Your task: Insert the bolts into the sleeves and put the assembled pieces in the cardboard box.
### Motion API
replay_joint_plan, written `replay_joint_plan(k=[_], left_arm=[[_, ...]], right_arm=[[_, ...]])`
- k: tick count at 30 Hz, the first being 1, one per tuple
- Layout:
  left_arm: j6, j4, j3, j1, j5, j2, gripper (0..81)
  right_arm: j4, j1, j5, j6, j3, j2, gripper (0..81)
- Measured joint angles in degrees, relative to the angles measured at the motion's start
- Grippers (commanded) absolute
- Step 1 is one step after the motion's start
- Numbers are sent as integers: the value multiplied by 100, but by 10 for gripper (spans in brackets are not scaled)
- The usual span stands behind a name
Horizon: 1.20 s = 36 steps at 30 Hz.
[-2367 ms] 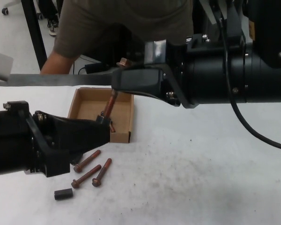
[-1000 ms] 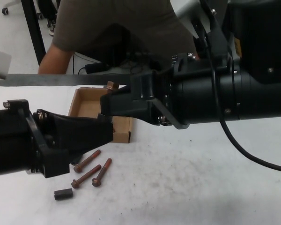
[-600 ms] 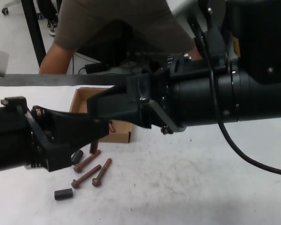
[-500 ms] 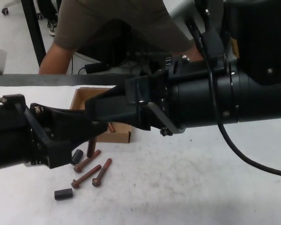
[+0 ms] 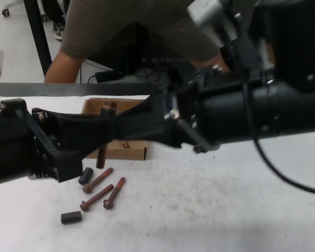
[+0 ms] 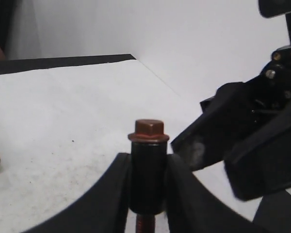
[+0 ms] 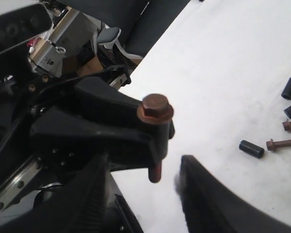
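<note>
My left gripper is shut on a black sleeve held upright, with a copper bolt seated through it, head on top and shank poking out below. In the high view that bolt hangs in front of the cardboard box, gripped by the left gripper. My right gripper stands open just short of the assembled piece, nothing between its fingers. The right gripper overlaps the box in the high view.
Three loose bolts lie on the white bench in front of the box, with loose black sleeves beside them and another sleeve nearer the left arm. A person stands behind the bench. The bench's right half is bare.
The right gripper brought the bolt down from above the box into the sleeve held by the left gripper, then let go of it. The shank now shows below the sleeve.
</note>
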<state>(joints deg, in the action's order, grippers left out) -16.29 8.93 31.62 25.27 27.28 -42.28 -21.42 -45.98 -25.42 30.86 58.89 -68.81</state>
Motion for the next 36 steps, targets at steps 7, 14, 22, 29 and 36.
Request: replay_joint_plan(k=[7, 14, 22, 29, 36], left_arm=[[389, -118, 115, -113, -432, -939, 8], [905, -128, 910, -711, -507, -3232, 8], [955, -57, 2606, -1187, -662, -5373, 8], [991, 474, 3714, -1202, -686, -6394, 8], [1018, 1095, 4356, -1202, -1112, -7024, 41]], right_arm=[[-782, 579, 0, -643, 0, 571, 435], [-1981, 1033, 11, -1407, 0, 842, 159], [-2783, 1418, 11, -2137, 0, 940, 2], [-2790, 1446, 11, -2174, 0, 940, 2], [-2778, 1456, 11, -2174, 0, 940, 2]])
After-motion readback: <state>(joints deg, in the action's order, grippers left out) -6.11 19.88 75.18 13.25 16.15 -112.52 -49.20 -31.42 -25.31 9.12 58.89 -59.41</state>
